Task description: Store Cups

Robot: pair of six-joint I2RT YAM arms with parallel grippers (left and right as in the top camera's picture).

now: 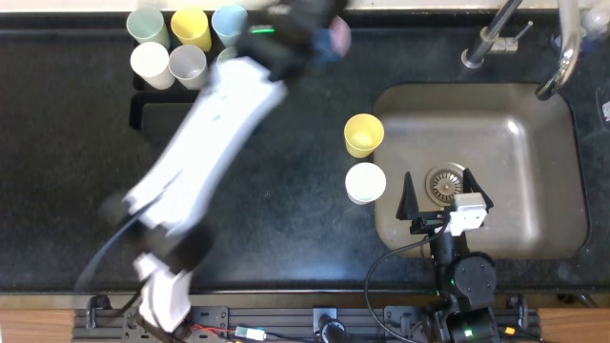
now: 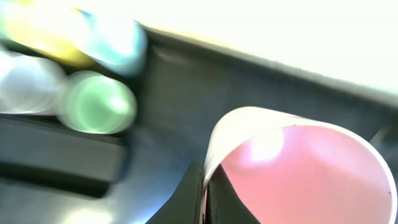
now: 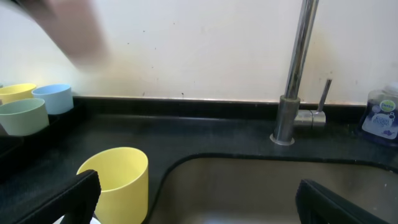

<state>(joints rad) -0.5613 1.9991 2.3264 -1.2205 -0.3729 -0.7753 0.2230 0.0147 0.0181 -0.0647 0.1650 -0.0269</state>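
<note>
My left gripper is lifted at the back of the counter, shut on the rim of a pink cup, with one finger inside it. To its left, a black tray holds several upright cups: yellow, blue, white, grey and pale green. A yellow cup and a white cup stand on the counter by the sink's left edge. My right gripper hangs open over the sink, holding nothing, with the yellow cup ahead of it.
The steel sink takes up the right side, with its faucet behind it and a soap bottle at the back right. A wall runs along the back of the dark counter.
</note>
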